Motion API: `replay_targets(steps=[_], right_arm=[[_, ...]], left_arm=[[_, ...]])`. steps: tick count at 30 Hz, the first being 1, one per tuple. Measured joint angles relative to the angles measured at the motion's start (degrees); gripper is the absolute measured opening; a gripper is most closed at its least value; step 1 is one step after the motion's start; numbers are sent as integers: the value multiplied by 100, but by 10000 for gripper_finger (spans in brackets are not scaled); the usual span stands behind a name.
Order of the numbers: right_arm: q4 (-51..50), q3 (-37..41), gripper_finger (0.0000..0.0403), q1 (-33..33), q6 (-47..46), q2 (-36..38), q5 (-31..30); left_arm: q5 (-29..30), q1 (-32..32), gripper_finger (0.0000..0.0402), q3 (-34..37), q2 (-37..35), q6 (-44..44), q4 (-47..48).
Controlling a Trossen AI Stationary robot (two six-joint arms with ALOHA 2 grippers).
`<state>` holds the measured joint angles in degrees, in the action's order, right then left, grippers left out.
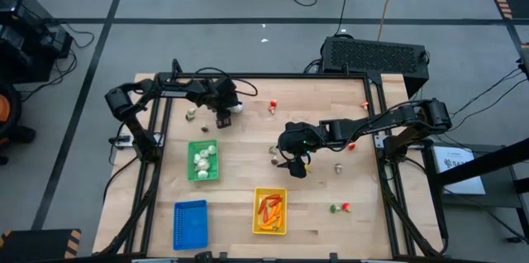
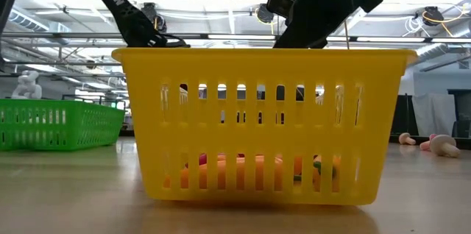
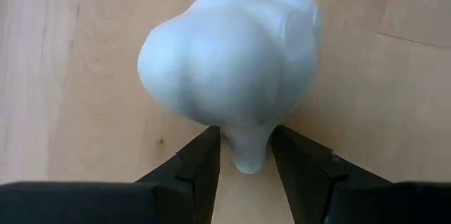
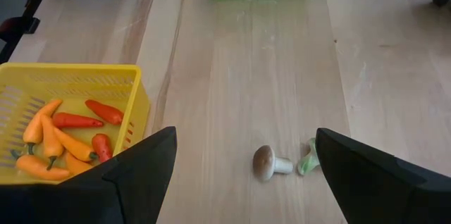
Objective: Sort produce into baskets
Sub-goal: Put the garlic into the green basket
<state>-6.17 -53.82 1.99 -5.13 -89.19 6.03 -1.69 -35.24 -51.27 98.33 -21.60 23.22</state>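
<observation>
My left gripper [image 1: 225,114] is at the back left of the table, part open around the stem of a white bulb [image 1: 236,106]. In the left wrist view the bulb [image 3: 229,55] fills the picture, its stem between the two fingertips [image 3: 204,157]. My right gripper [image 1: 295,162] hangs open near the table's middle, over a small brown mushroom [image 4: 270,162] and a green-and-white piece [image 4: 308,158]. The green basket [image 1: 202,176] holds white bulbs. The yellow basket [image 1: 269,228] holds orange peppers [image 4: 42,129] and red peppers [image 4: 104,111]. The blue basket [image 1: 190,223] stands at the front left.
Loose produce lies around the table: a piece by the left rail [image 1: 192,114], red ones at the back [image 1: 271,106] and back right [image 1: 364,104], a mushroom [image 1: 338,167], and a green-and-red pair at the front right [image 1: 340,208]. A metal frame edges the table.
</observation>
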Motion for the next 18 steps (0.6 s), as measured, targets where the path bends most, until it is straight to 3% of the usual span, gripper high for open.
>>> replay_targets(steps=[8,18], right_arm=[[-3,0,329,1,-17,0,-1],[-7,0,329,0,-70,0,1]], left_arm=[[-1,11,130,-9,60,32,-10],[-24,17,26,1,59,186,0]])
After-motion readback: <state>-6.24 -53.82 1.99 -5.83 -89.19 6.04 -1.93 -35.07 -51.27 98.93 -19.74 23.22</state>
